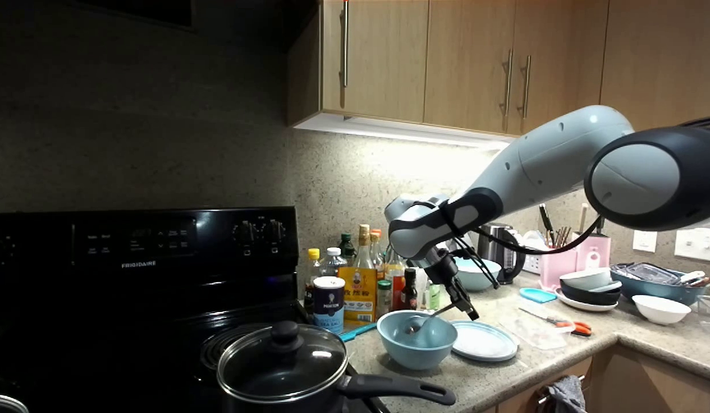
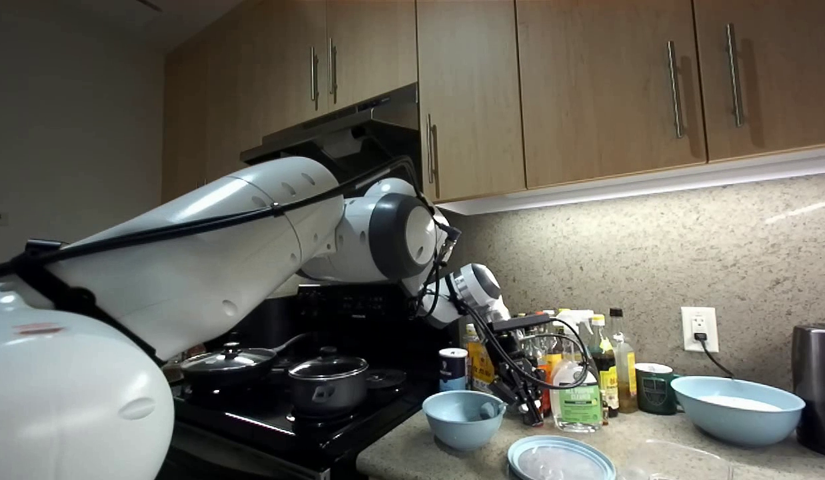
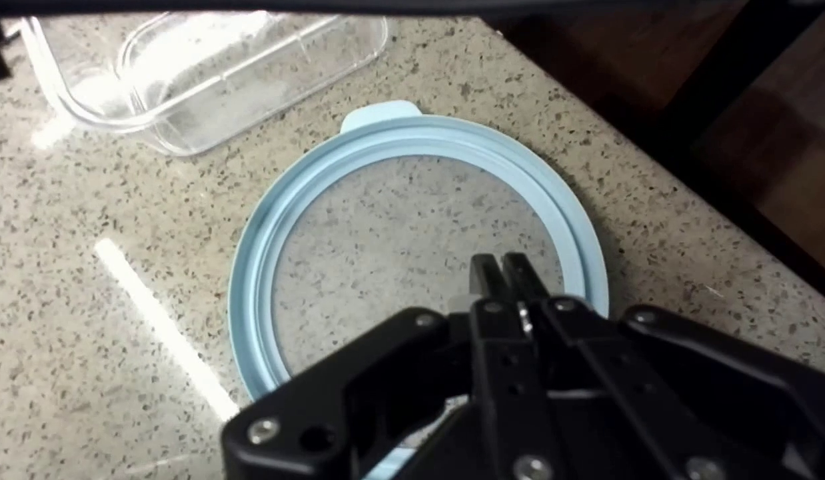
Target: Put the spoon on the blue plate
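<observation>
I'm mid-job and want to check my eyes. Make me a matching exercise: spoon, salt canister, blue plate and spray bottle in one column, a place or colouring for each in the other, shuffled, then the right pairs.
Things
1. Spoon
2. Salt canister
3. Blue plate
4. Spray bottle

Places and colours
A. Lying flat on the counter
B. White trigger, green label
C. Slanting between a light-blue bowl and the gripper
D. White top, dark blue over light blue

Right pairs: 1-C, 2-D, 3-A, 4-B
</observation>
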### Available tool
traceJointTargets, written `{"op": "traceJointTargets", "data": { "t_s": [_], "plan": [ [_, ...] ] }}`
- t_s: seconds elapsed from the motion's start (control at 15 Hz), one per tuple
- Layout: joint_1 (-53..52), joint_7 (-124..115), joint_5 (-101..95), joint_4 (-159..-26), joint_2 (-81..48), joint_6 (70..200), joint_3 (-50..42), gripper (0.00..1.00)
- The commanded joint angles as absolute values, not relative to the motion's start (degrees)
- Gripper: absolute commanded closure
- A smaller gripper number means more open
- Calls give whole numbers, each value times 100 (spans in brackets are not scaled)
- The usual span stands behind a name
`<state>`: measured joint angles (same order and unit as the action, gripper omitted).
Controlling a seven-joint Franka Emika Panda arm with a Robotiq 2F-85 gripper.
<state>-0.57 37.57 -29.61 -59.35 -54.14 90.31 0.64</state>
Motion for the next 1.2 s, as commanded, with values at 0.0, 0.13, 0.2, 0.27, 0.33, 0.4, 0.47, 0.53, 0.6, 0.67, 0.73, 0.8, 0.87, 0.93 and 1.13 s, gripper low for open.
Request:
{"op": "traceJointTargets", "data": {
  "t_s": [0.0,0.13,0.2,0.27,0.33,0.4,0.47,0.53,0.6,0.67,0.73,0.8,0.87,0.93,1.13],
  "plan": [
    [118,3275,-2577,-7085,-4625,9494,3,94],
    [199,3120,-2467,-7465,-4370,9679,-4,94],
    [239,3029,-2432,-7676,-4230,9785,-4,94],
    [267,2953,-2407,-7848,-4116,9880,-2,94],
    [305,2883,-2372,-8063,-3968,10014,11,94],
    [327,2813,-2343,-8232,-3855,10108,14,94],
    [313,2706,-2372,-8407,-3740,10211,-5,94],
    [303,2601,-2391,-8554,-3647,10285,-23,94],
    [252,2426,-2407,-8634,-3599,10255,-49,82],
    [253,2748,-2465,-7980,-4043,9995,-48,92],
    [245,2645,-2465,-8117,-3953,10017,-49,87],
    [239,2605,-2465,-8198,-3894,10019,-48,82],
    [236,2581,-2465,-8246,-3862,10028,-48,81],
    [236,2573,-2465,-8265,-3852,10034,-48,56],
    [299,2424,-2263,-8725,-3427,10318,43,44]
  ]
}}
